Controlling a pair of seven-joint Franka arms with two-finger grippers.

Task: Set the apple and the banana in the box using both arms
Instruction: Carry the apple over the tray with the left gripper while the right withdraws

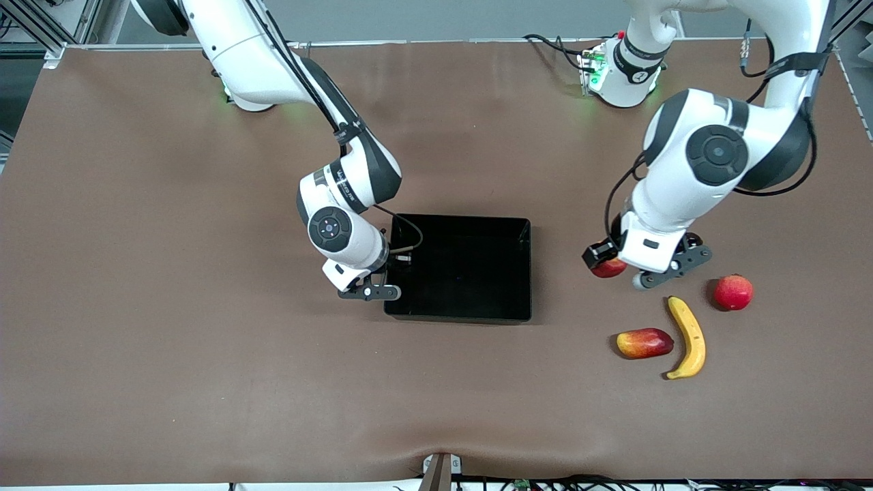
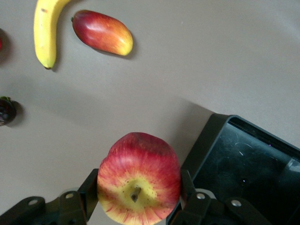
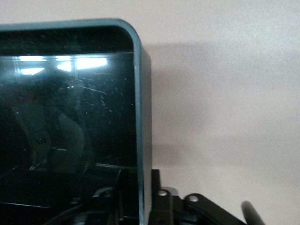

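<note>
Plainly, reached in with the left arm (image 1: 709,157), elbow folded high and wrist turned down. Carried the left gripper (image 1: 624,267) over bare table (image 1: 204,382) between the box (image 1: 457,318) and the other fruit. Gripped the apple (image 2: 138,180) there, pinched from both sides with its stem dimple facing the wrist camera. Stretched the right arm (image 1: 341,198) down to the box's edge toward its own end of the table. Set the right gripper (image 1: 368,292) low at the middle of that edge, close against the box wall in the right wrist view. Had it only slightly open. Left the banana (image 1: 687,337) lying on the table toward the left arm's end, nearer the front camera than the round red fruit (image 1: 733,292). Lay just beside the mango-like fruit (image 1: 644,343), apart from it. Showed an open strip of table between the box's edge and the fruit, and a broad bare stretch nearer the front camera. Kept the box interior free of fruit.
</note>
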